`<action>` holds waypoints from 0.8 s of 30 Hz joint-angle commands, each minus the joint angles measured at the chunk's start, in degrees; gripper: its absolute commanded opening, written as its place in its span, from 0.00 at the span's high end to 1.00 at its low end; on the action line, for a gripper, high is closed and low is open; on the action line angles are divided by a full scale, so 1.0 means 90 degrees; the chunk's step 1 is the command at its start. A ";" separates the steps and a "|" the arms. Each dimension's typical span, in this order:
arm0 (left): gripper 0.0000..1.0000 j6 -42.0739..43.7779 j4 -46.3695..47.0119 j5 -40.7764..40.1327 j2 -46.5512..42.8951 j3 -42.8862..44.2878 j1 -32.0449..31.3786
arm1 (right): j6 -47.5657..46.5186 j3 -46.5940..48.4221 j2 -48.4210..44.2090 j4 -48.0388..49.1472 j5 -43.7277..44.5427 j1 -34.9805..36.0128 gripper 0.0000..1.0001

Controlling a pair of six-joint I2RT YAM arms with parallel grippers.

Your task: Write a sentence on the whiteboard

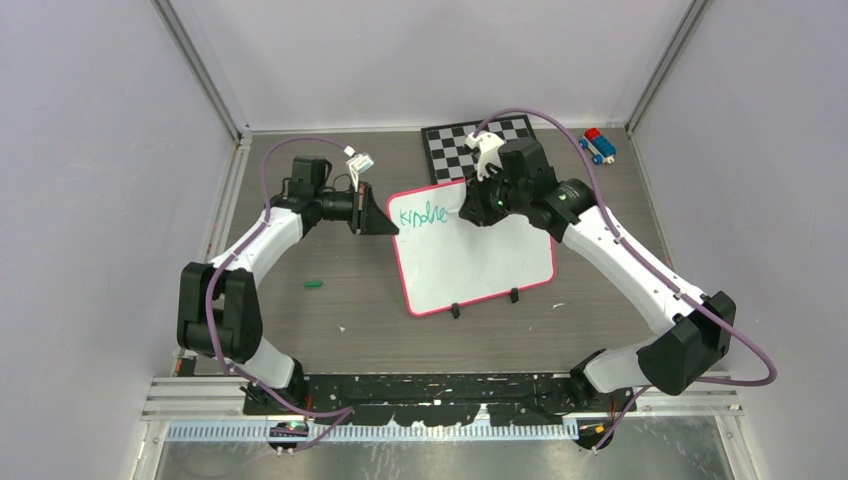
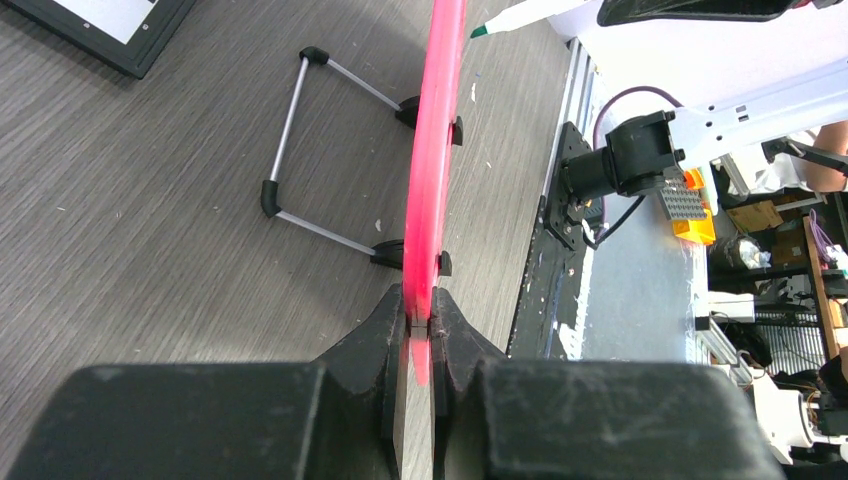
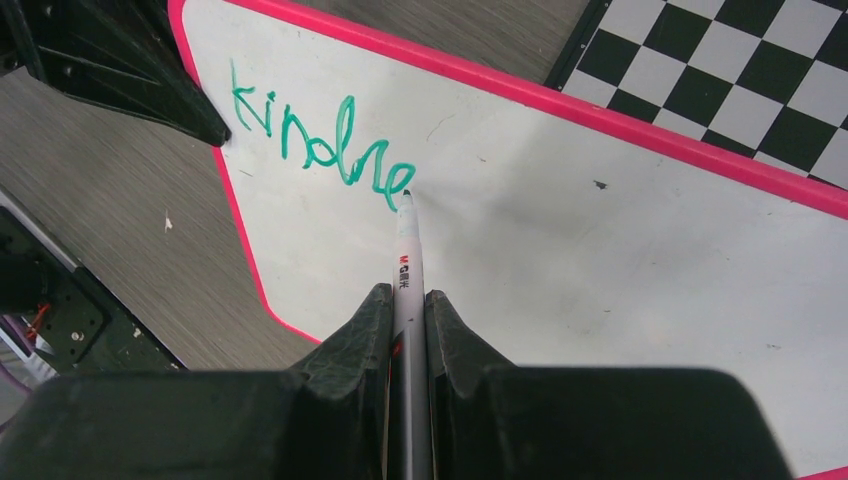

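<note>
Top view: whiteboard [image 1: 480,260] sits mid-counter [image 1: 330,320], propped up on its two black feet, skewed relative to the counter edge. Left claw [image 1: 378,218] is on the board's upper-left corner. Right claw [image 1: 476,206] is over the top edge, just right of the green lettering [image 1: 418,215]. Chequered board [image 1: 478,143] lies behind the whiteboard, partly under the right arm. Red-and-blue toy blocks [image 1: 598,145] are in the far right corner. A small green piece [image 1: 314,285] lies on the counter left of the board, well apart from it.

Left wrist: left claw [image 2: 420,322] is pinching the whiteboard's pink frame [image 2: 436,150] edge-on, fingers pressed on both faces. Wire stand [image 2: 300,135] folds out behind the board onto the counter. Marker [image 2: 505,20] tip shows at the top, on the board's writing side.

Right wrist: right claw [image 3: 408,305] is clamped on the marker [image 3: 407,255]. The tip is just off the whiteboard [image 3: 620,260] at the end of the lettering [image 3: 315,140], which reads "kindne". Left claw [image 3: 130,75] is at the board's corner beside the "k". Chequered board [image 3: 730,80] is past the far frame.
</note>
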 commanded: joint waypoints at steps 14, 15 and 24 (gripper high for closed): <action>1.00 0.0034 -0.0023 0.0199 -0.0104 0.0029 -0.0044 | -0.0015 0.0355 0.0114 0.0355 0.0430 -0.0063 1.00; 1.00 0.0034 -0.0019 0.0196 -0.0092 0.0029 -0.0042 | -0.0006 0.0349 0.0135 0.0353 0.0404 -0.0052 1.00; 1.00 0.0044 -0.0020 0.0200 -0.0064 0.0031 -0.0042 | -0.0020 0.0010 0.0124 0.0388 0.0315 -0.0002 1.00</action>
